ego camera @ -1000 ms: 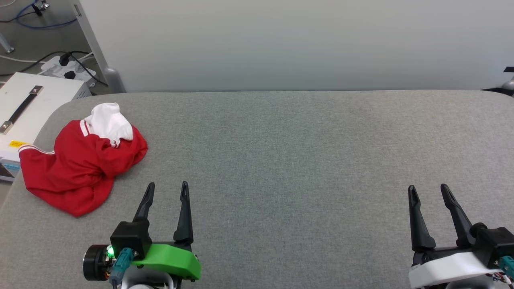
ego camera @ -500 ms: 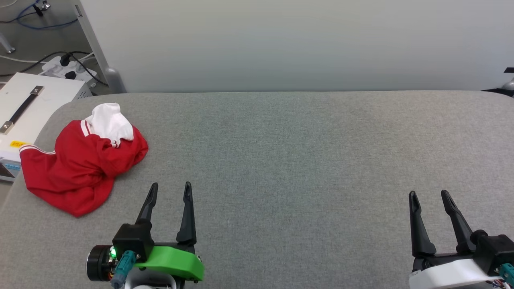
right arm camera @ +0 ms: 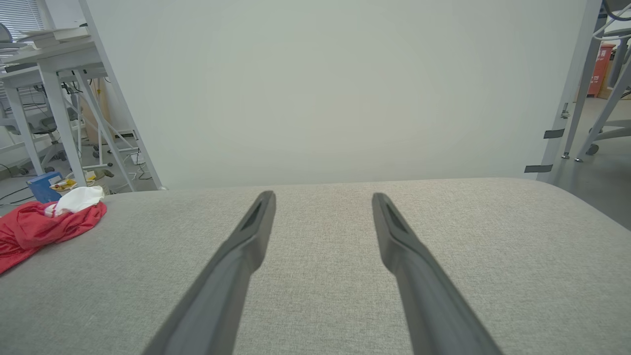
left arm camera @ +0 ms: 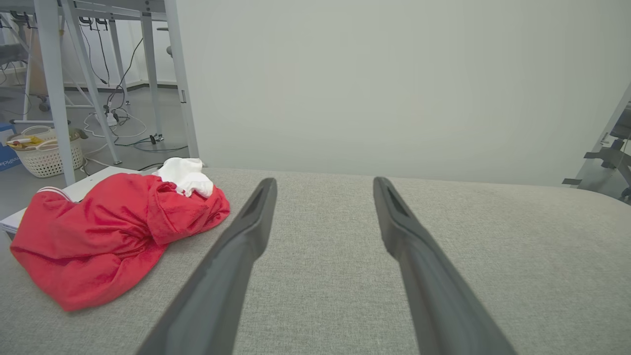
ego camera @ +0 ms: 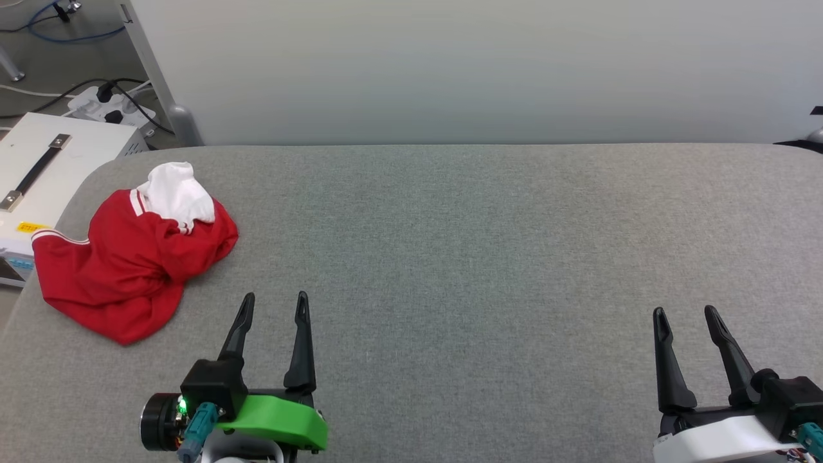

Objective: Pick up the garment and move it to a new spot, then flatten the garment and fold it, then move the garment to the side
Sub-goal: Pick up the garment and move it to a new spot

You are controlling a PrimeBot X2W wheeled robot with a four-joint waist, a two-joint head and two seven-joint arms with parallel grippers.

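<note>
The garment (ego camera: 132,263) is a crumpled red shirt with a white sleeve bunched on top, lying at the far left of the grey table (ego camera: 450,257), its edge reaching the table's left rim. In the left wrist view the garment (left arm camera: 108,231) lies left of my fingers; in the right wrist view the garment (right arm camera: 42,227) sits at the far left. My left gripper (ego camera: 274,303) stands open over bare fabric, to the right of and nearer than the garment. At the lower right my right gripper (ego camera: 685,315) is open, with nothing between its fingers.
A pale wall panel (ego camera: 450,64) rises behind the table's far edge. A white case with a strap handle (ego camera: 45,167) sits beside the table's left end, with a power strip and cables (ego camera: 109,106) on the floor behind it. The table's corners are rounded.
Both grippers have stayed almost still. The garment lies as before; the head view shifted very slightly.
</note>
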